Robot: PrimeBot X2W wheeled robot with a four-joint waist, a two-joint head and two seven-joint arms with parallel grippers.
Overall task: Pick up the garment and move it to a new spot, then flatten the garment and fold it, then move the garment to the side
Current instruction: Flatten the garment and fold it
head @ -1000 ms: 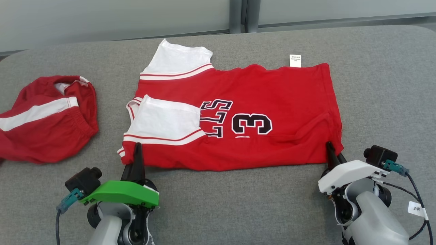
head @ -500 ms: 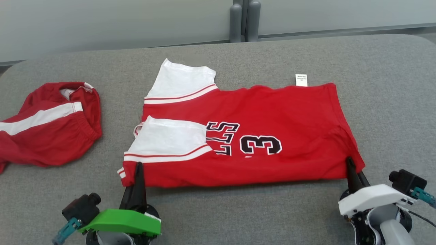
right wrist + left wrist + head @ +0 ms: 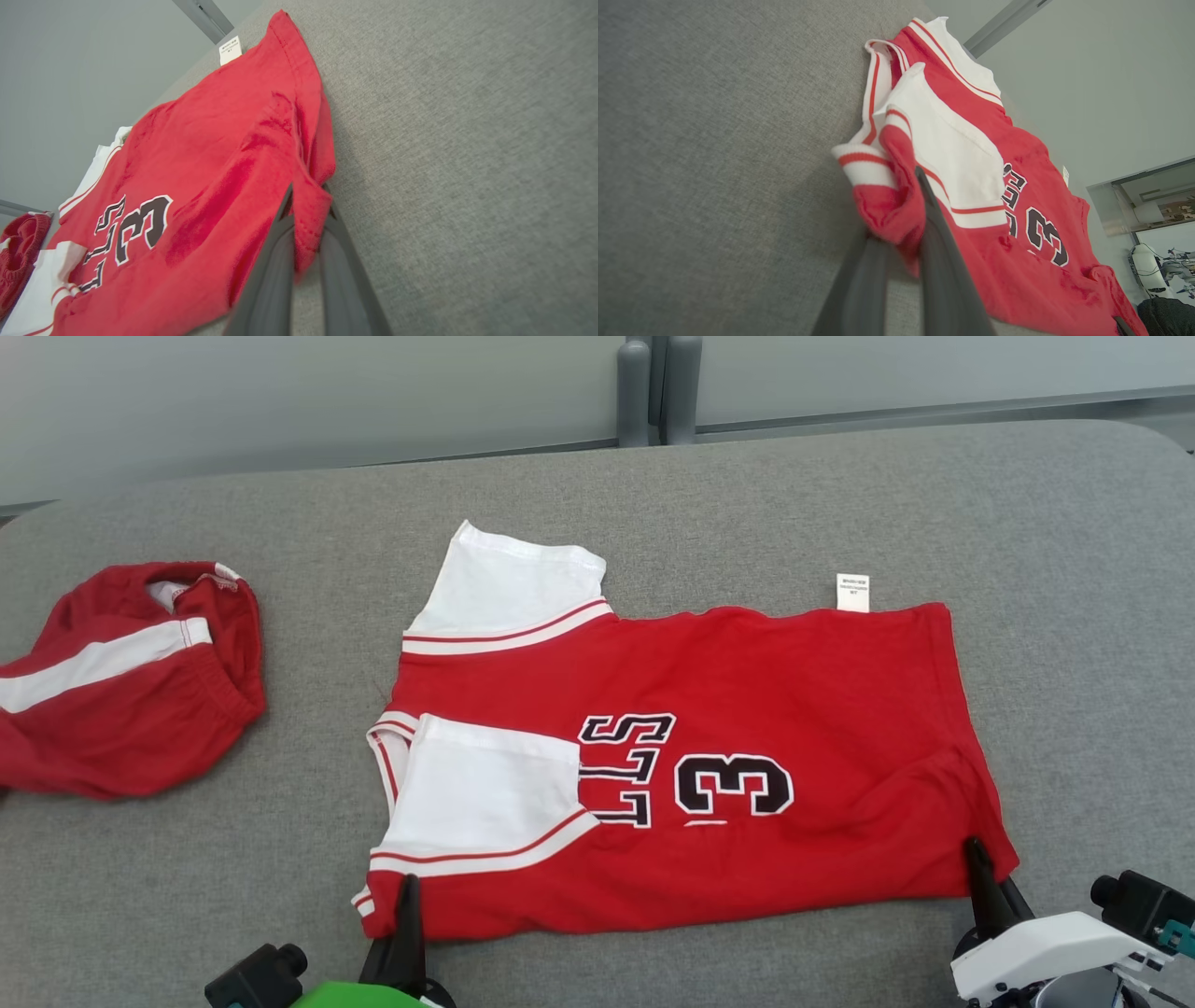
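The shirt [image 3: 691, 775] is red with white sleeves and lies flat near the middle of the table [image 3: 840, 485], collar end to the left and hem to the right. It looks already folded along its length, with one white sleeve [image 3: 485, 798] turned in over the front. It seems a thin, soft knit: light, limp and quick to wrinkle or slide over itself, with nothing stiff to push against. It is best taken by pinching an edge or corner through all its layers, at two points well apart so the cloth between them hangs taut rather than bunching.

The left tool [image 3: 408, 896] is clamped narrow on the near edge at the collar end, where the left wrist view shows red cloth gathered between its fingers. The right tool [image 3: 976, 859] is likewise closed on the near hem corner.

On the chest a black numeral "3" with a white outline reads clearly. Beside it the letters "LLS" stand sideways, and the sleeve covers the rest of the word. A small white label [image 3: 852, 593] sticks out from the far edge; its print is too small to read.

Well off to the left lies a crumpled pair of red shorts [image 3: 121, 681] with a white stripe.
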